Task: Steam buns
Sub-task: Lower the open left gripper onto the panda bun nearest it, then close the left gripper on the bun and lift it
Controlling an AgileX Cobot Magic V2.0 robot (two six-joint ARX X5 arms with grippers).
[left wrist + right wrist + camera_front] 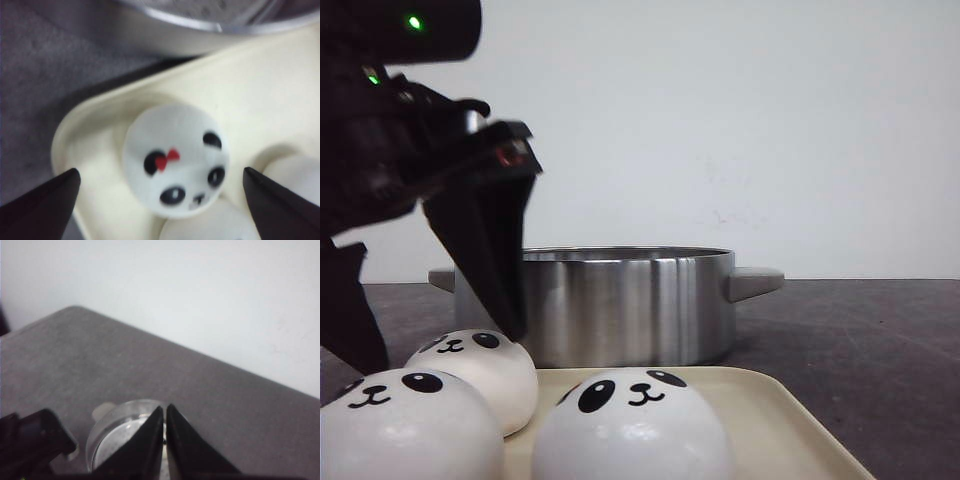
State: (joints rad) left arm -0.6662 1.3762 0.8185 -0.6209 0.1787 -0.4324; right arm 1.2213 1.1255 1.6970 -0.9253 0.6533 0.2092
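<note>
Front view: three panda-face buns on a cream tray (790, 420), close to the lens. Nearest left bun (405, 425) and centre bun (632, 425) in the foreground; back-left bun (475, 370) just behind the left one, touching or nearly so. Fourth bun not made out in this view.

Behind the tray, a stainless steel pot (620, 305), upright, with stub handles on either side, standing on a dark grey table (860, 340). Plain white wall (740, 120) beyond.

Left gripper (430, 345) hanging above the back-left bun, jaws spread wide, one black finger (490, 260) dropping to the bun's right shoulder, the other at the frame's left edge. Contact with the bun: cannot tell.

Left wrist view: same bun (175, 160) between the two fingertips (47, 200), clear gaps on both sides, nothing clamped. Black eye patches, ears, small nose, and a red bow (166, 159) by one ear. Seated in the corner of the tray (90, 120), parts of two more buns just beside it at the frame edge. Pot rim (220, 22) close beyond the tray edge. Blurred overall.

Right wrist view: right gripper (165, 440) well above the table (100, 355), jaws pressed together, holding nothing. Pot (120, 432) seen from above, far below, partly hidden by the fingers. Part of the left arm (30, 445) beside it.
</note>
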